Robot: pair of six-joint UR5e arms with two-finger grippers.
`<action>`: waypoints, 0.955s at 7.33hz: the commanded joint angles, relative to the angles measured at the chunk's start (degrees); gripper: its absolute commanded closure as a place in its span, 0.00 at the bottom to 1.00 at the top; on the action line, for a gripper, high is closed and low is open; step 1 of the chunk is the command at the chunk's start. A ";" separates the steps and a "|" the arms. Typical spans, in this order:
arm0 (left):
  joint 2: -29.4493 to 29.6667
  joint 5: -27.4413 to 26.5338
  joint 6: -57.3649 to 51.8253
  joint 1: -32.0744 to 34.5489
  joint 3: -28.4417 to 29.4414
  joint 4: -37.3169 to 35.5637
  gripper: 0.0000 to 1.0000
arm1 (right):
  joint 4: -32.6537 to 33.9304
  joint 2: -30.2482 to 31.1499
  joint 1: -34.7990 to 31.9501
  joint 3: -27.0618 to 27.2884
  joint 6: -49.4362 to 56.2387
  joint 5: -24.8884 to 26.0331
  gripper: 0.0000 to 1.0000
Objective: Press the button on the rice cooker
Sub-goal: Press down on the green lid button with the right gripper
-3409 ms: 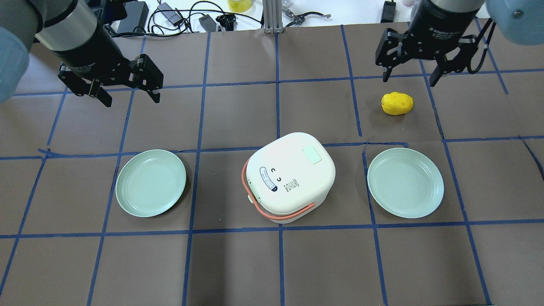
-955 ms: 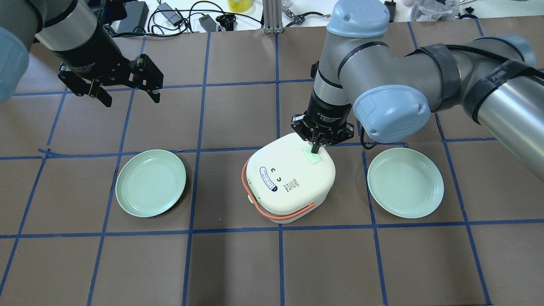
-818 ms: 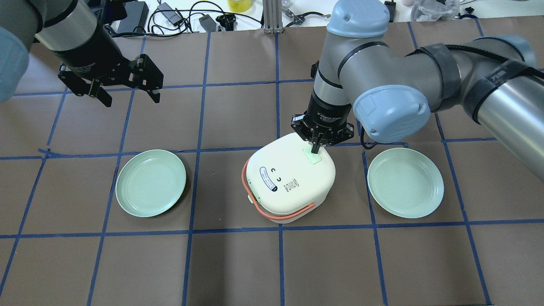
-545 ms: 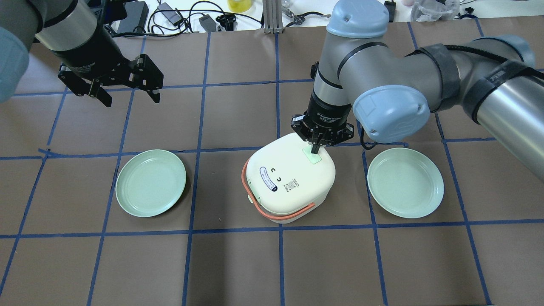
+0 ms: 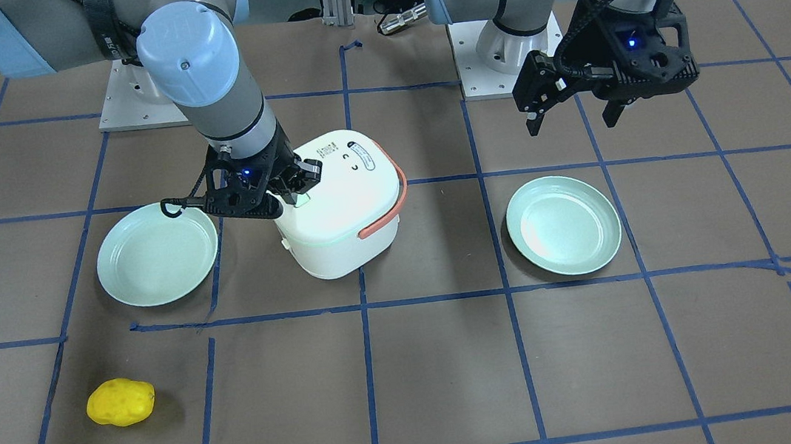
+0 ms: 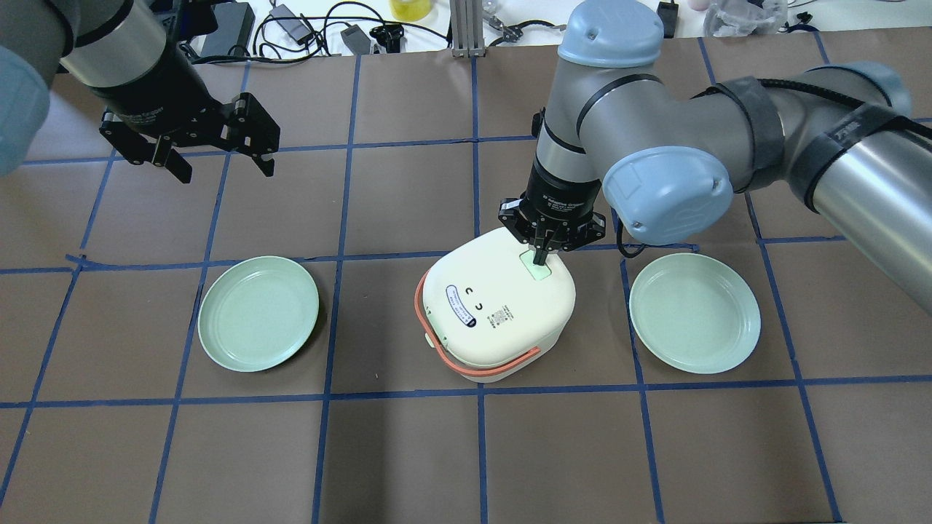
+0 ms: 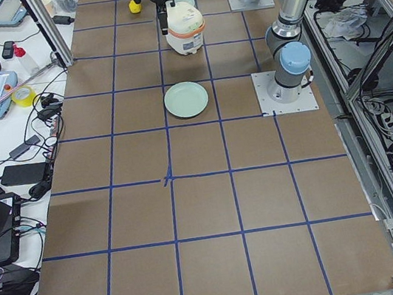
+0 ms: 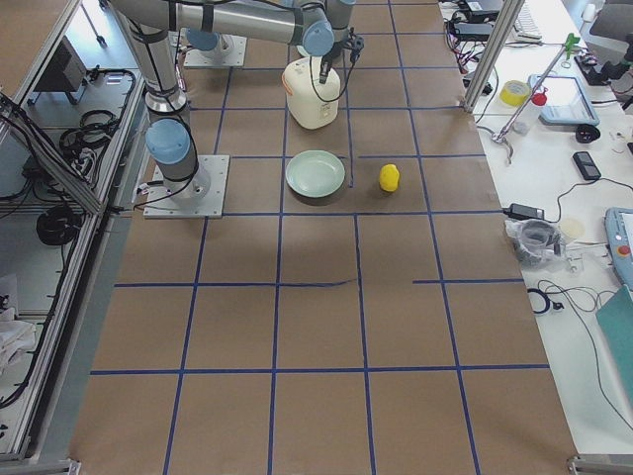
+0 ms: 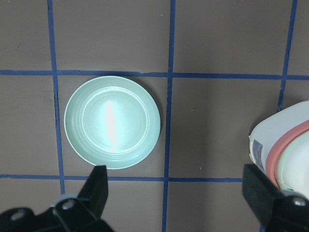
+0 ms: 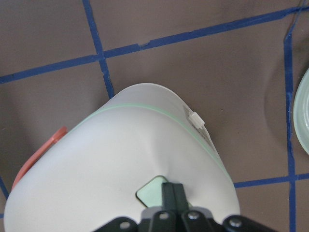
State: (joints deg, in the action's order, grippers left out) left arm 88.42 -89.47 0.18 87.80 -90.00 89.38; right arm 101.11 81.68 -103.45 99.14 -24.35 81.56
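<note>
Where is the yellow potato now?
In the front-facing view, the potato lies at lower left, on the robot's right side, apart from the nearest plate.

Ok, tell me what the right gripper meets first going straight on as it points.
The green button on the rice cooker lid: the right gripper, shut, points straight down at it, seemingly touching.

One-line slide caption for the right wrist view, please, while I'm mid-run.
Right gripper, shut, tips planted on the pale green button atop the white rice cooker.

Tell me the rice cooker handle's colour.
Coral orange; the handle shows best in the overhead exterior view.
</note>
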 commanded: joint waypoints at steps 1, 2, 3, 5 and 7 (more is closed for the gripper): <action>0.00 0.00 0.09 0.00 0.00 0.00 0.00 | -0.13 -0.12 0.00 0.00 0.00 0.00 1.00; 0.00 0.00 0.00 0.00 0.00 0.00 0.00 | -0.21 -0.12 0.00 0.00 0.00 0.00 1.00; 0.00 0.00 0.09 0.00 0.00 0.00 0.00 | -0.30 -0.12 0.00 0.00 -0.09 0.00 1.00; 0.00 0.00 0.00 0.00 0.00 0.00 0.00 | -0.30 -0.12 0.00 0.00 -0.09 0.00 1.00; 0.00 0.00 0.00 0.00 0.00 0.00 0.00 | -0.21 0.58 0.00 -1.22 -0.96 0.18 1.00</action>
State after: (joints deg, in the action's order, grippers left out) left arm 88.42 -89.47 0.18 87.80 -90.00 89.38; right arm 101.01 81.72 -103.44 98.81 -24.69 81.61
